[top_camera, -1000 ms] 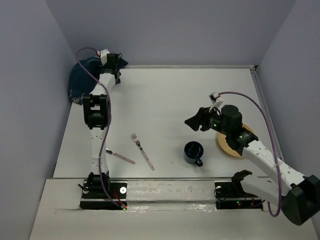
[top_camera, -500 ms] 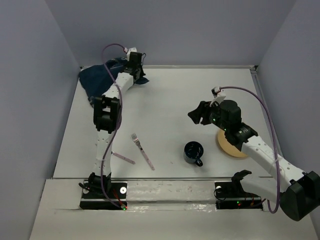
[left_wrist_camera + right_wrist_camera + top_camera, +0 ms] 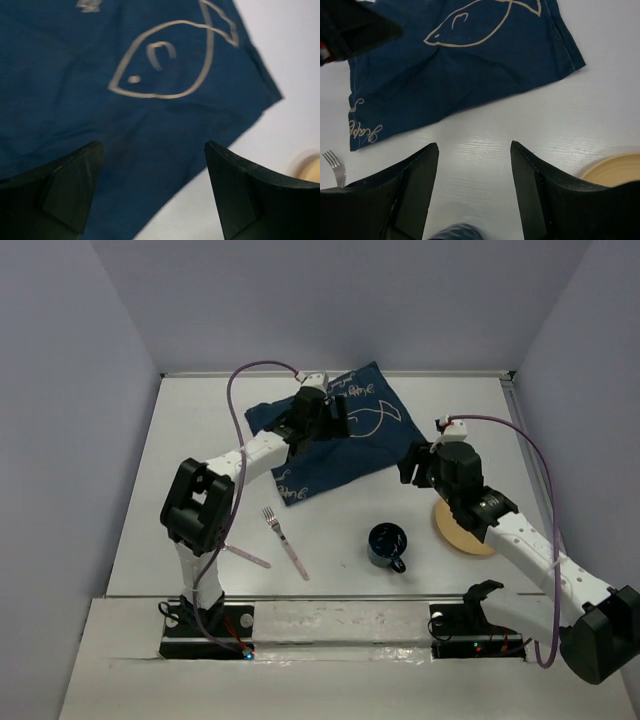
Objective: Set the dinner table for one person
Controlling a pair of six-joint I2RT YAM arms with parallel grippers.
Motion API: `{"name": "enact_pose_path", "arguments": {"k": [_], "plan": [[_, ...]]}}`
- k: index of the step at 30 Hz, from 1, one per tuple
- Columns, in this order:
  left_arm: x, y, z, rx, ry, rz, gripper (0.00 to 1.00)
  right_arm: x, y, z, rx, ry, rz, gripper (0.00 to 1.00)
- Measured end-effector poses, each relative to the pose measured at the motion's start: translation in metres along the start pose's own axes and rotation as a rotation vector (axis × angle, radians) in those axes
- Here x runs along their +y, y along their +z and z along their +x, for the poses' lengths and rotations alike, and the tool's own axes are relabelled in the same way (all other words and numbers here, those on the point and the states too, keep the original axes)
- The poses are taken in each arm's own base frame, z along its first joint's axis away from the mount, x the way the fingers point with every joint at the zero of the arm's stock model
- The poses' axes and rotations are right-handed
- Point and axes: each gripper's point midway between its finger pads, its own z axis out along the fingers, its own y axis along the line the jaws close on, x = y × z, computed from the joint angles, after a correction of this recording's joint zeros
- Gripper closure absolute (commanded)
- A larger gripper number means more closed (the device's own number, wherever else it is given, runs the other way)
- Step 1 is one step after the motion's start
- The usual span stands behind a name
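The dinner table (image 3: pixel 330 530) is a white tabletop. A dark blue fish-print cloth (image 3: pixel 335 440) lies spread flat at its back middle. My left gripper (image 3: pixel 340 412) hovers over the cloth, open and holding nothing. In the left wrist view the cloth (image 3: pixel 125 100) fills most of the frame under my left gripper (image 3: pixel 155 195). My right gripper (image 3: pixel 408 468) stands open just right of the cloth. The right wrist view shows bare table between its fingers (image 3: pixel 415 190), with the cloth (image 3: pixel 460 65) ahead.
A fork (image 3: pixel 285 540) and a knife (image 3: pixel 245 556) lie near the left arm's base. A dark blue mug (image 3: pixel 387 545) stands front centre, beside a tan plate (image 3: pixel 462 530) partly under the right arm. Grey walls close the table's sides and back.
My left arm swung from the back-left corner to the back middle, dragging the cloth along. The cloth now lies spread and the left jaws have opened off it. My right gripper shifted slightly right.
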Motion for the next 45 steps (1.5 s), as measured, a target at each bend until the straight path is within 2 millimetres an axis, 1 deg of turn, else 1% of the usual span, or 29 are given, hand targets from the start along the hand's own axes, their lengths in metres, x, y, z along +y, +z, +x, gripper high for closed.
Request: {"name": "enact_pose_path", "arguments": {"k": [2, 3, 4, 5, 7, 8, 10, 11, 12, 13, 14, 15, 17, 18, 19, 21, 23, 25, 26, 28, 30, 32, 38, 40, 43, 45], "plan": [[0.028, -0.019, 0.02, 0.012, -0.01, -0.07, 0.12, -0.004, 0.006, 0.006, 0.018, -0.004, 0.024, 0.39], [0.042, -0.032, 0.026, 0.005, -0.016, -0.106, 0.14, -0.005, 0.009, 0.01, 0.03, -0.005, 0.033, 0.41], [0.053, -0.046, 0.028, -0.009, -0.026, -0.137, 0.15, -0.007, 0.014, 0.015, 0.05, -0.006, 0.045, 0.46], [0.059, -0.056, 0.028, -0.032, -0.035, -0.152, 0.16, -0.011, 0.019, 0.02, 0.068, -0.006, 0.062, 0.51], [0.072, -0.079, 0.023, -0.087, -0.058, -0.179, 0.18, -0.018, 0.031, 0.029, 0.107, 0.002, 0.094, 0.53], [0.078, -0.09, 0.021, -0.112, -0.069, -0.195, 0.19, -0.024, 0.037, 0.033, 0.124, 0.01, 0.113, 0.56], [0.088, -0.103, 0.02, -0.162, -0.088, -0.216, 0.24, -0.038, 0.048, 0.035, 0.147, 0.038, 0.155, 0.57], [0.1, -0.106, 0.029, -0.165, -0.102, -0.239, 0.25, -0.045, 0.053, 0.035, 0.153, 0.054, 0.173, 0.55], [0.107, -0.107, 0.035, -0.159, -0.108, -0.252, 0.26, -0.058, 0.06, 0.032, 0.157, 0.076, 0.21, 0.52], [0.121, -0.107, 0.054, -0.124, -0.111, -0.285, 0.27, -0.069, 0.066, 0.029, 0.157, 0.094, 0.239, 0.47], [0.128, -0.107, 0.064, -0.104, -0.113, -0.3, 0.27, -0.083, 0.073, 0.028, 0.158, 0.117, 0.273, 0.44], [0.136, -0.109, 0.079, -0.073, -0.115, -0.319, 0.31, -0.094, 0.078, 0.027, 0.161, 0.135, 0.299, 0.42], [0.151, -0.114, 0.107, -0.02, -0.12, -0.355, 0.33, -0.112, 0.087, 0.026, 0.17, 0.167, 0.34, 0.39], [0.152, -0.118, 0.118, 0.001, -0.116, -0.359, 0.34, -0.122, 0.095, 0.026, 0.178, 0.183, 0.361, 0.39], [0.153, -0.122, 0.127, 0.017, -0.113, -0.361, 0.34, -0.127, 0.1, 0.025, 0.182, 0.192, 0.371, 0.39], [0.149, -0.133, 0.142, 0.036, -0.105, -0.347, 0.34, -0.142, 0.116, 0.028, 0.2, 0.218, 0.399, 0.39], [0.141, -0.143, 0.148, 0.031, -0.098, -0.326, 0.34, -0.149, 0.126, 0.034, 0.221, 0.232, 0.412, 0.4], [0.127, -0.149, 0.148, 0.016, -0.085, -0.292, 0.34, -0.153, 0.133, 0.041, 0.239, 0.242, 0.42, 0.41], [0.121, -0.15, 0.148, 0.01, -0.078, -0.279, 0.34, -0.156, 0.137, 0.045, 0.251, 0.253, 0.423, 0.42], [0.115, -0.15, 0.151, 0.012, -0.061, -0.273, 0.34, -0.158, 0.144, 0.052, 0.269, 0.273, 0.42, 0.43], [0.115, -0.148, 0.157, 0.027, -0.046, -0.279, 0.35, -0.163, 0.149, 0.058, 0.286, 0.3, 0.423, 0.43], [0.115, -0.145, 0.163, 0.042, -0.035, -0.288, 0.35, -0.168, 0.15, 0.061, 0.295, 0.32, 0.429, 0.43], [0.116, -0.137, 0.184, 0.095, -0.008, -0.31, 0.39, -0.181, 0.15, 0.06, 0.296, 0.372, 0.422, 0.45], [0.116, -0.136, 0.189, 0.107, -0.002, -0.312, 0.4, -0.184, 0.152, 0.061, 0.3, 0.382, 0.416, 0.48], [0.116, -0.135, 0.191, 0.11, 0.003, -0.32, 0.42, -0.186, 0.159, 0.062, 0.309, 0.395, 0.4, 0.5], [0.118, -0.134, 0.189, 0.098, 0.004, -0.333, 0.41, -0.183, 0.164, 0.066, 0.321, 0.402, 0.376, 0.5]]}}
